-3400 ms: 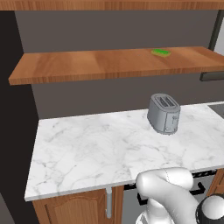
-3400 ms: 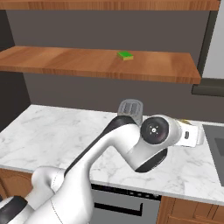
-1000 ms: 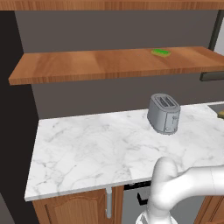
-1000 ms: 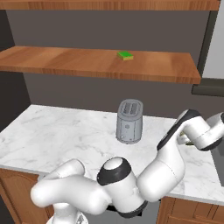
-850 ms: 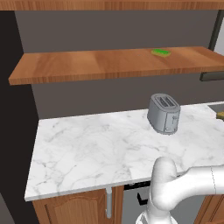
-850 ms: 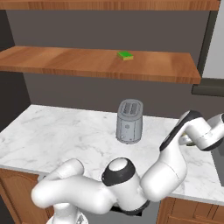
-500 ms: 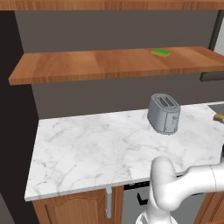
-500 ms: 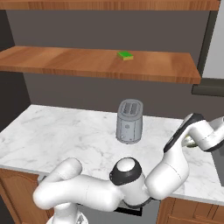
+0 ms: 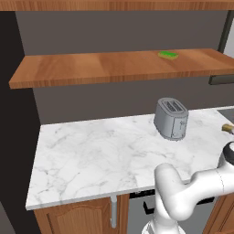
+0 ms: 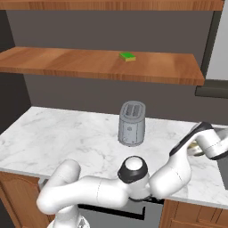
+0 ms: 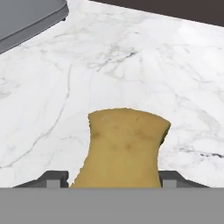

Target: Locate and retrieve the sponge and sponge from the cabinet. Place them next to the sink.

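Note:
An olive-yellow sponge [image 11: 124, 148] sits pinched between my gripper's [image 11: 113, 178] two fingertips, just above the white marble counter [image 11: 144, 65]. My gripper is shut on it. From the left base view the same sponge [image 9: 227, 128] shows at the far right, over the counter. My hand [image 10: 209, 143] hangs at the right end of the counter. A flat bright green sponge [image 9: 168, 55] [image 10: 128, 56] lies on the reddish-brown cabinet shelf [image 9: 91, 66] [image 10: 67, 62], far from the gripper. The grey toaster [image 11: 26, 17] lies at the upper left of the hand view.
A grey toaster [image 9: 171, 118] [image 10: 132, 117] stands on the counter below the shelf, left of my hand. My arm's elbow [image 10: 132, 171] bulges over the counter's front edge. A dark wall closes off the left side.
My hand has sunk a little lower over the right end of the counter with the olive-yellow sponge still in it. The green sponge and the toaster have stayed put.

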